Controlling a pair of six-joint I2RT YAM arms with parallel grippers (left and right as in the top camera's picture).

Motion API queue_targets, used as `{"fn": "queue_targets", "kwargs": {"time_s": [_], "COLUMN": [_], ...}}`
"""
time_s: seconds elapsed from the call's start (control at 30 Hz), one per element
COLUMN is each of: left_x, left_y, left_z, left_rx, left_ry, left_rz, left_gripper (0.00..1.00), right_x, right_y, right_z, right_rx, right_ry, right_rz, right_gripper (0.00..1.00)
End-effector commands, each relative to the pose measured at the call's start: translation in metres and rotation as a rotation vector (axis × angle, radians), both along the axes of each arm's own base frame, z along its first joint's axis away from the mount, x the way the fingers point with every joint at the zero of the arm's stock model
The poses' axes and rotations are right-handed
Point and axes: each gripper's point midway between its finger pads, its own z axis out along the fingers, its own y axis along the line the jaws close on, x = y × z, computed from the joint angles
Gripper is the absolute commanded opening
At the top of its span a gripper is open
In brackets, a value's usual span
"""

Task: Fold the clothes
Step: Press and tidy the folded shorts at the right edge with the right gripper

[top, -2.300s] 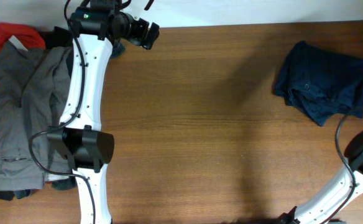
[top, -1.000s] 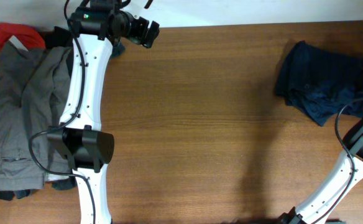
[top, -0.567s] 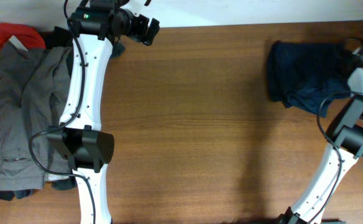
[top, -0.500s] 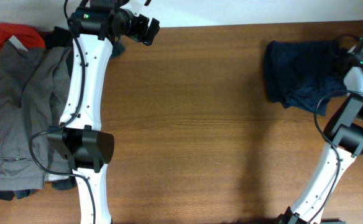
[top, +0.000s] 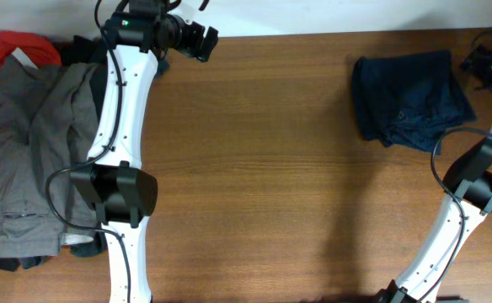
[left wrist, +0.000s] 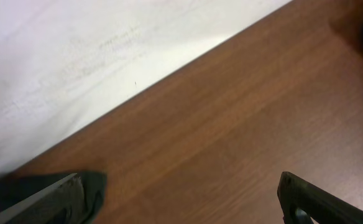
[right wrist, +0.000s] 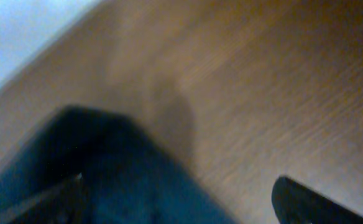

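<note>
The dark navy-blue crumpled cloth shorts lie in a loose heap near the far right corner of the brown wooden counter. The right fingers hover just beside the heap's far right side, spread wide and gripping nothing. Their wrist view is blurred, with navy cloth under one finger. The left fingers stand wide apart and empty at the far edge. Along the left edge lie long grey trousers, with a small red piece and a black garment at the far left corner.
</note>
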Motion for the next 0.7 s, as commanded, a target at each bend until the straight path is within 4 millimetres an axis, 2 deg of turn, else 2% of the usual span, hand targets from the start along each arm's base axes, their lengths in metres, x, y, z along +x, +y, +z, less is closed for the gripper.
{"fn": "queue_targets", "kwargs": {"time_s": [0.0,0.03,0.1,0.2,0.23,0.3,0.37,0.4,0.5,0.67], "left_x": [0.001,0.001,0.002,0.002,0.003,0.004,0.005,0.007,0.008,0.008], "left_y": [-0.001,-0.001,-0.001,-0.001,-0.001,-0.002,-0.002,-0.002,-0.002,-0.002], "left_z": [-0.002,-0.002,-0.004,-0.007,-0.010,-0.015,-0.023,-0.034,-0.052,-0.058], "left_rx": [-0.012,-0.012,-0.012,-0.011,-0.010,-0.008,-0.006,-0.003,0.003,0.006], "left_ry": [0.004,0.005,0.008,0.014,0.018,0.026,0.041,0.059,0.092,0.109], "left_rz": [0.002,0.002,0.002,0.002,0.002,0.002,0.002,0.003,0.003,0.003], "left_gripper": [0.99,0.99,0.99,0.99,0.99,0.99,0.99,0.99,0.99,0.99], "right_x": [0.014,0.012,0.005,-0.005,-0.009,-0.012,-0.013,-0.018,-0.029,-0.040], "right_y": [0.054,0.069,0.095,0.122,0.133,0.146,0.157,0.162,0.159,0.155], "right_z": [0.062,0.068,0.070,0.052,0.039,0.022,0.005,-0.011,-0.035,-0.060], "right_rx": [0.030,0.046,0.081,0.113,0.111,0.096,0.075,0.042,-0.020,-0.020], "right_ry": [-0.102,-0.093,-0.050,0.055,0.115,0.179,0.240,0.306,0.428,0.499], "right_rz": [0.232,0.282,0.326,0.353,0.372,0.414,0.449,0.462,0.439,0.428], "right_gripper": [0.99,0.99,0.89,0.68,0.57,0.46,0.41,0.39,0.37,0.36]}}
